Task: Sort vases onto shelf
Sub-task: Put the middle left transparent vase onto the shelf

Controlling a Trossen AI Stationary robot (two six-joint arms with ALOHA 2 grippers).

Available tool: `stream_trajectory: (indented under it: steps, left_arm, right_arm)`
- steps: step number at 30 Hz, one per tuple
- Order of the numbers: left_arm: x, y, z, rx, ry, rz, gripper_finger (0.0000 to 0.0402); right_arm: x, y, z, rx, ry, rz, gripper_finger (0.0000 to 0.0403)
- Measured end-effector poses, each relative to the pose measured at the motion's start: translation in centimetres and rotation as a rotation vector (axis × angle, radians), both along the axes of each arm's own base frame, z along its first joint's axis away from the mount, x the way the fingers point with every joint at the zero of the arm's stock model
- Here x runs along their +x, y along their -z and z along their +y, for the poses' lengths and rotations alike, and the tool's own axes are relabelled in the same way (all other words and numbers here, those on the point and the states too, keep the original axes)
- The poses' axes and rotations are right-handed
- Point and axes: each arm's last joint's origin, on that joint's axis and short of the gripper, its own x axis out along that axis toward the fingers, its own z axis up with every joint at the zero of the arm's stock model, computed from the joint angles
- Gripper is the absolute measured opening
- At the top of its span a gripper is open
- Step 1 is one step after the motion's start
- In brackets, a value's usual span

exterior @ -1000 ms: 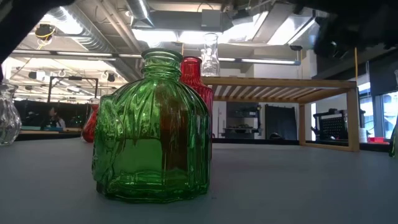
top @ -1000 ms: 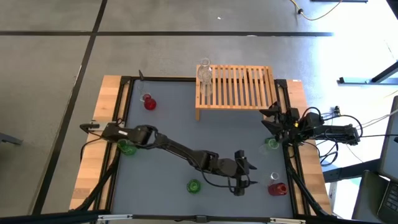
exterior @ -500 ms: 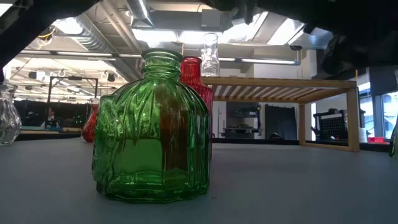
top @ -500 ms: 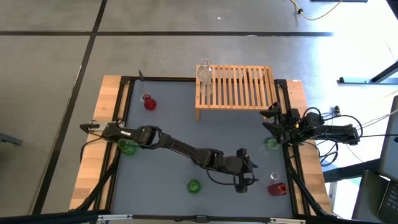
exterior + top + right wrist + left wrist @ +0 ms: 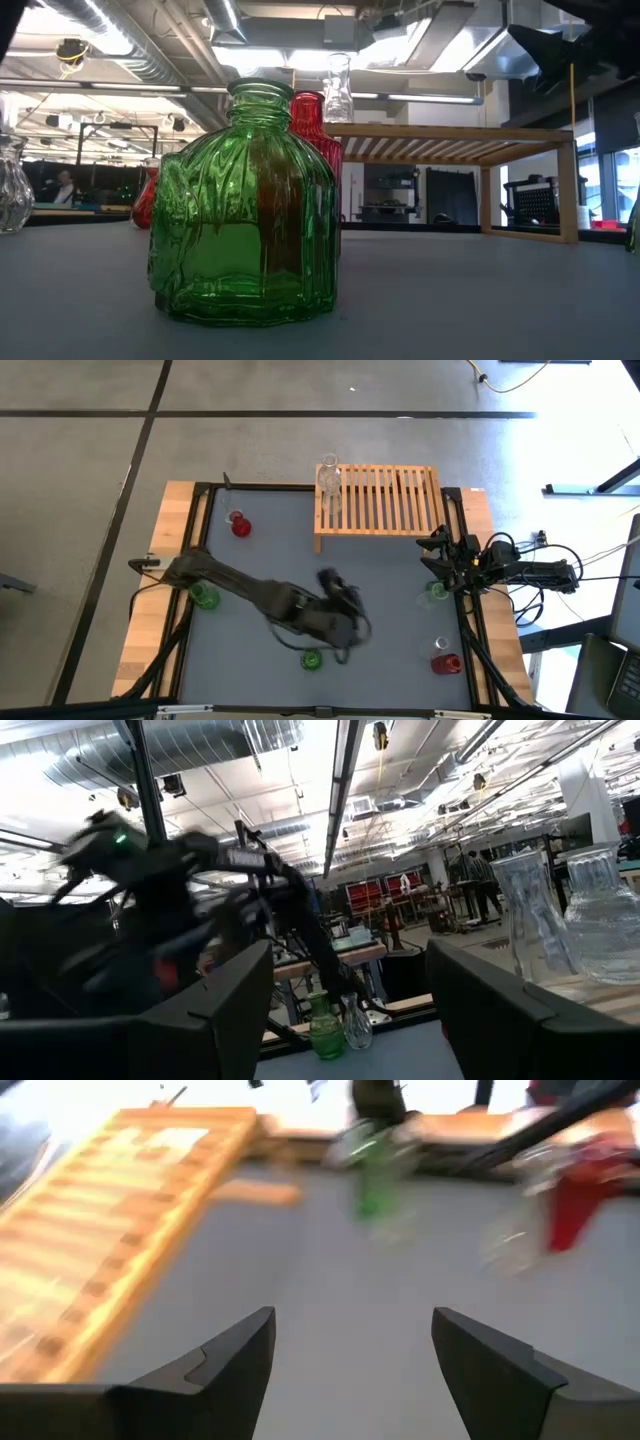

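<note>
Left gripper [image 5: 350, 1370] hangs part open and empty over the grey table [image 5: 260, 560], mid-table, near a green vase [image 5: 312, 658]. Right gripper [image 5: 345, 1010] waits open and empty at my right table edge, beside another green vase [image 5: 436, 591]. Clear vases [image 5: 328, 478] stand on the shelf [image 5: 385, 500]; red and other clear ones [image 5: 240, 525] sit on the table.

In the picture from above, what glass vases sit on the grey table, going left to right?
Green vase → clear vase → red vase → second green vase → second clear vase → third green vase → third clear vase → second red vase.
</note>
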Motion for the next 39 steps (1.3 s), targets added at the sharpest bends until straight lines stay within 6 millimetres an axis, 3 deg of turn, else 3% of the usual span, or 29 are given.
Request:
stream_trajectory:
  steps: [3,8,12,18,24,30,39]
  left_arm:
    - [-3.5,-1.7,0.9,-0.08,-0.128,0.055,0.0263]
    - [-8.1,-2.2,2.3,-0.149,-0.362,0.197,0.0263]
    - [-9.0,-2.4,2.7,-0.292,-0.353,0.236,0.0263]
    - [-11.2,-1.8,4.4,-0.355,-0.441,0.287,0.0263]
    - [-15.4,-1.2,7.0,-0.456,-0.572,0.299,0.0263]
    - [-19.0,1.2,9.5,-0.591,-0.732,0.405,0.0263]
    - [-20.8,7.1,12.7,-0.67,-0.915,0.694,0.0263]
  right_arm:
    - [0.0,0.0,0.0,0.027,-0.003,0.0,0.025]
    - [0.0,0.0,0.0,0.034,-0.002,-0.001,0.025]
    - [0.0,0.0,-0.1,0.044,0.022,-0.001,0.025]
    - [0.1,0.2,-0.2,0.056,0.055,0.022,0.025]
    - [0.1,0.3,-0.2,0.069,0.037,0.033,0.025]
    - [0.2,0.4,-0.2,0.07,0.037,0.041,0.025]
    - [0.1,0.4,-0.2,0.075,0.048,0.04,0.025]
